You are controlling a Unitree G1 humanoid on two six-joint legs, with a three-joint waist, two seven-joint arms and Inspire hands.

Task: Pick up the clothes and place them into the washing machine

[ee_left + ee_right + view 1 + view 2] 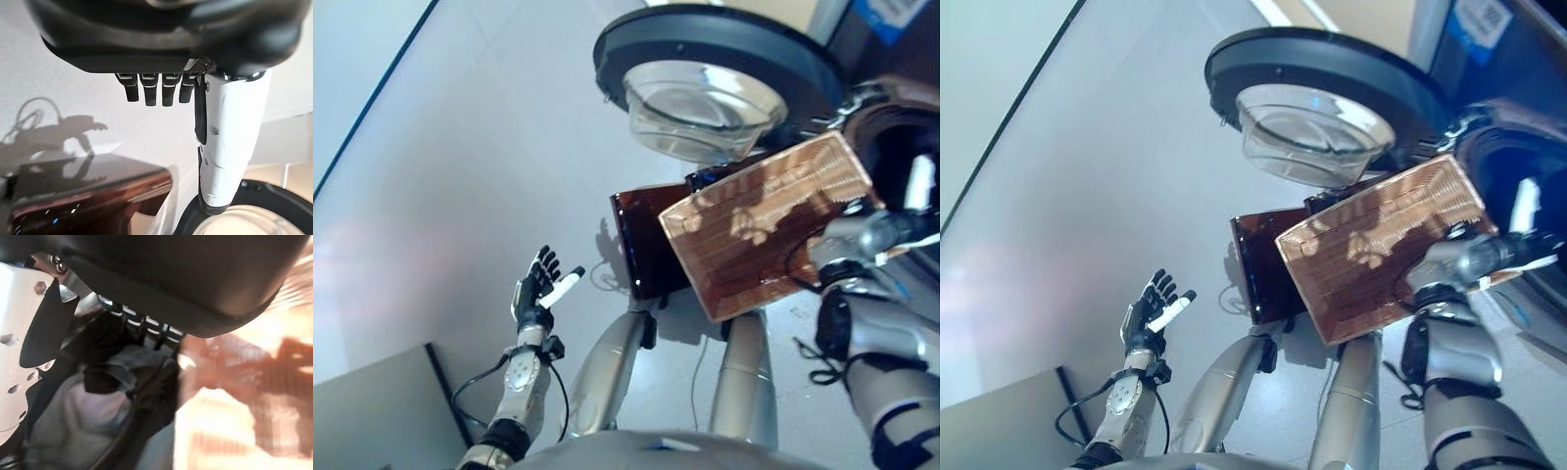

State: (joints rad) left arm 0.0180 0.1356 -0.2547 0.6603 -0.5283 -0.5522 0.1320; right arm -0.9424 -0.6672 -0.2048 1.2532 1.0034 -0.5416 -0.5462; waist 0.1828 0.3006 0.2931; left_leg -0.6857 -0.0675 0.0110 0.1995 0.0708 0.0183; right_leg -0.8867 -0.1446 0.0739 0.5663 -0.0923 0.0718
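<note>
Woven brown basket [769, 227] beside the drum; right hand [911, 230] open by grey clothes [88, 416]; left hand [540, 286] splayed at eight o'clock.

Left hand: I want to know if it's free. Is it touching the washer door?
Apart. In the left eye view the left hand hangs open over bare floor, with clear floor between it and the washer door.

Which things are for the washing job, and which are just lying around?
For the job:
grey cloth
washing machine door, standing open
brown basket
right hand, right by the cloth

Just there:
grey board on the floor
left hand, open and holding nothing
</note>
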